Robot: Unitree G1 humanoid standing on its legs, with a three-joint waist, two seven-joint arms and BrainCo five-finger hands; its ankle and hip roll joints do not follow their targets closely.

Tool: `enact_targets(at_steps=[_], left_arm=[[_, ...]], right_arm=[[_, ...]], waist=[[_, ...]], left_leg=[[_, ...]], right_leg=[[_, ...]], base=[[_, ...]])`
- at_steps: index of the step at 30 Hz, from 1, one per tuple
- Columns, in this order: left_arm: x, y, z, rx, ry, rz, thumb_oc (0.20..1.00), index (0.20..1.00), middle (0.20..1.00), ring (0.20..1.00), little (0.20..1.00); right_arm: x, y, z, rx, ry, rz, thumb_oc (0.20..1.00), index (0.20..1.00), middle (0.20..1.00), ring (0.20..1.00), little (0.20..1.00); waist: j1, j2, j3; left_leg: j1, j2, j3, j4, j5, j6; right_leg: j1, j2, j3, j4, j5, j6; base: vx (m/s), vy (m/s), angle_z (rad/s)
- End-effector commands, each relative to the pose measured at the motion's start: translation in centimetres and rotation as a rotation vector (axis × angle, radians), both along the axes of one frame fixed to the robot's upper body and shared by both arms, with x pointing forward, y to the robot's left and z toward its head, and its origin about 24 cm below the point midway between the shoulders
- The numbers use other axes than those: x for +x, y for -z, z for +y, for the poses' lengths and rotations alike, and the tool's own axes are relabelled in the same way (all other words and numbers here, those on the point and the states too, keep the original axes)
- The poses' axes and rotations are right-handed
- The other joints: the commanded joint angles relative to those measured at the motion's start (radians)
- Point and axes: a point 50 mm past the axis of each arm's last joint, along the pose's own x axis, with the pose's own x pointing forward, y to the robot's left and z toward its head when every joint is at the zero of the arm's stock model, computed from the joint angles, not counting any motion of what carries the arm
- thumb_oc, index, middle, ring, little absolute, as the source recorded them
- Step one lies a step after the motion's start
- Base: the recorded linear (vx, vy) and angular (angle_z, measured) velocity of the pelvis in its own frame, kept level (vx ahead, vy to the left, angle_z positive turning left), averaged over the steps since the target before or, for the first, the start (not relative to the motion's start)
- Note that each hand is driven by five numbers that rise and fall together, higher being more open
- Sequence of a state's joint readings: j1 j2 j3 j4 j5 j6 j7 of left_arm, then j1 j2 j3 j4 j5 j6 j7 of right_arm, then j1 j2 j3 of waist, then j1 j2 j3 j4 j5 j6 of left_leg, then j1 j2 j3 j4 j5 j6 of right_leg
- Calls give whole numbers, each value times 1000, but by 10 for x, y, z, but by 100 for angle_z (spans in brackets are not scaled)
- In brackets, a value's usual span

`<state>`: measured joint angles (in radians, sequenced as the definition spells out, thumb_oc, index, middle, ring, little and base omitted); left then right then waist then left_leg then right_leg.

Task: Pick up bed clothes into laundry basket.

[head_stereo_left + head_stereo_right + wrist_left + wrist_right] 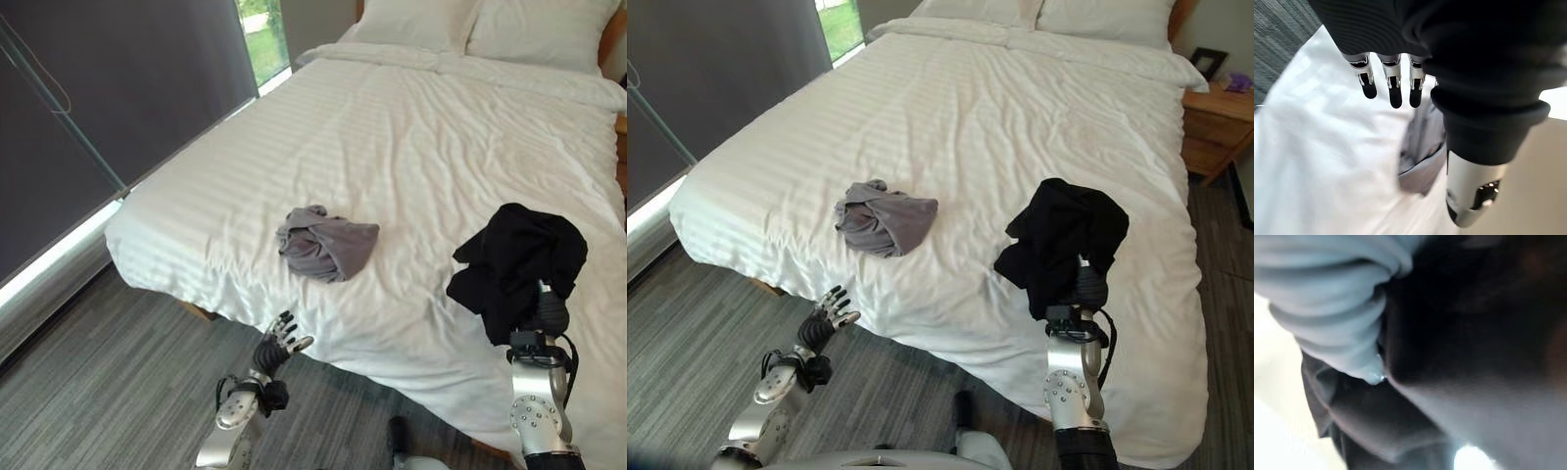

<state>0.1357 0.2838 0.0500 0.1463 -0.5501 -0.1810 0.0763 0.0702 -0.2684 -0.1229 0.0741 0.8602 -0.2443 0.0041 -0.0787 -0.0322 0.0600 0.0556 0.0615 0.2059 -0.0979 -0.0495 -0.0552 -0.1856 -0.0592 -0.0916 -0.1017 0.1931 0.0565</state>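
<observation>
Clearly the bed (411, 127) carries the clothes: its white striped cover spreads ahead of both arms, with two pillows (490, 24) at the far end, well beyond either robot hand. Left of the left robot hand (277, 345) runs a dark blind (108, 88) over the window, and grey floor (88, 392) lies beneath it.

A black garment (1063, 240) drapes over the right robot hand (1085, 289), bunched and lifted off the cover, probably for carrying to the basket; its fingers are buried in the cloth, so I cannot tell their pose.

A grey garment (325, 242) lies crumpled on the cover, just ahead of the left robot hand, whose fingers are spread and hold nothing, at the mattress edge. Nothing stands between them.

A wooden nightstand (1215, 122) sits far right of the right robot hand.
</observation>
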Motion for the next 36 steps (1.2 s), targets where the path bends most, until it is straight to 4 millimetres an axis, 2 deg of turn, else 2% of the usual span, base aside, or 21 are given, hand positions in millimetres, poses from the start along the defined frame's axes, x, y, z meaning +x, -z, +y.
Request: enact_targets(at_steps=[1,4,7,8,11,12,13,15,18,20,24,27,32,36], left_arm=[[20,-63,35,75,-135,-287,1000,1000,1000,1000,1000],[28,-77,36,112,-132,-331,1000,1000,1000,1000,1000],[38,-103,41,235,-120,-400,1000,1000,1000,1000,1000],[43,-122,44,308,-118,-451,1000,1000,1000,1000,1000],[51,-148,51,413,-130,-508,1000,1000,1000,1000,1000],[51,-148,51,414,-130,-509,1000,1000,1000,1000,1000],[60,-158,60,499,-142,-488,1000,1000,1000,1000,1000],[67,-162,66,555,-143,-454,1000,1000,1000,1000,1000],[88,-176,98,819,-178,-260,1000,1000,1000,1000,1000],[104,-193,117,980,-227,-131,1000,1000,1000,1000,1000],[118,-199,138,1044,-310,48,1000,1000,1000,1000,1000],[126,-199,138,1063,-312,111,1000,1000,1000,1000,1000],[137,-189,121,1027,-235,77,1000,1000,1000,1000,1000],[150,-183,95,937,-187,11,1000,1000,1000,1000,1000]], right_arm=[[-2,-28,-29,-98,65,-118,200,200,200,200,200],[1,-26,-23,-97,25,-106,200,200,200,200,200],[4,-25,-17,-107,-18,-99,200,200,200,200,200],[5,-24,-14,-105,-38,-95,200,200,200,200,200],[5,-21,-11,-100,-69,-87,200,200,200,200,200],[5,-22,-11,-98,-69,-88,200,200,200,200,200],[5,-18,-7,-103,-105,-71,200,200,200,200,200],[5,-17,-5,-101,-121,-65,200,200,200,200,200],[3,-10,1,-97,-177,-30,200,200,200,200,200],[4,-8,5,-85,-199,-23,200,200,200,200,200],[2,-4,12,-62,-228,-7,200,200,200,200,200],[-2,0,15,-43,-238,5,200,200,200,200,200],[-6,3,22,-46,-289,7,200,200,200,200,200],[-7,6,25,-44,-307,22,200,200,200,200,200]], waist=[[-42,8,43],[-47,8,39],[-54,10,35],[-58,16,34],[-69,24,30],[-69,22,30],[-81,28,29],[-85,29,28],[-115,44,30],[-133,46,35],[-155,48,50],[-166,44,57],[-181,35,68],[-192,35,74]], left_leg=[[43,21,119,11,1,-21],[55,24,126,11,1,-26],[61,30,136,11,4,-32],[63,32,141,11,5,-36],[70,38,149,11,3,-43],[67,36,149,11,8,-43],[68,38,155,11,9,-46],[66,38,161,11,11,-48],[63,40,174,11,15,-52],[45,39,183,11,28,-55],[12,47,190,11,42,-62],[-11,50,197,11,51,-67],[-34,58,214,11,60,-74],[-52,62,218,11,66,-78]], right_leg=[[83,-114,-71,30,-26,121],[93,-112,-75,27,-30,121],[95,-109,-78,23,-33,122],[96,-107,-77,19,-35,124],[102,-102,-76,16,-42,127],[99,-103,-75,14,-38,126],[98,-101,-70,14,-38,127],[94,-100,-68,14,-37,128],[88,-93,-61,14,-33,131],[67,-91,-57,14,-22,132],[31,-87,-51,14,-10,137],[5,-85,-44,14,-3,140],[-31,-77,-26,14,4,141],[-50,-75,-20,14,7,138]], base=[[47,8,-32],[37,-6,-21],[30,-15,-5],[35,-12,-9],[41,-11,-14],[23,4,-8],[17,7,-5],[12,6,-8],[0,12,-14],[-45,-1,-8],[-46,-12,-16],[-32,-16,-11],[-17,-11,-14],[-11,-14,-9]])
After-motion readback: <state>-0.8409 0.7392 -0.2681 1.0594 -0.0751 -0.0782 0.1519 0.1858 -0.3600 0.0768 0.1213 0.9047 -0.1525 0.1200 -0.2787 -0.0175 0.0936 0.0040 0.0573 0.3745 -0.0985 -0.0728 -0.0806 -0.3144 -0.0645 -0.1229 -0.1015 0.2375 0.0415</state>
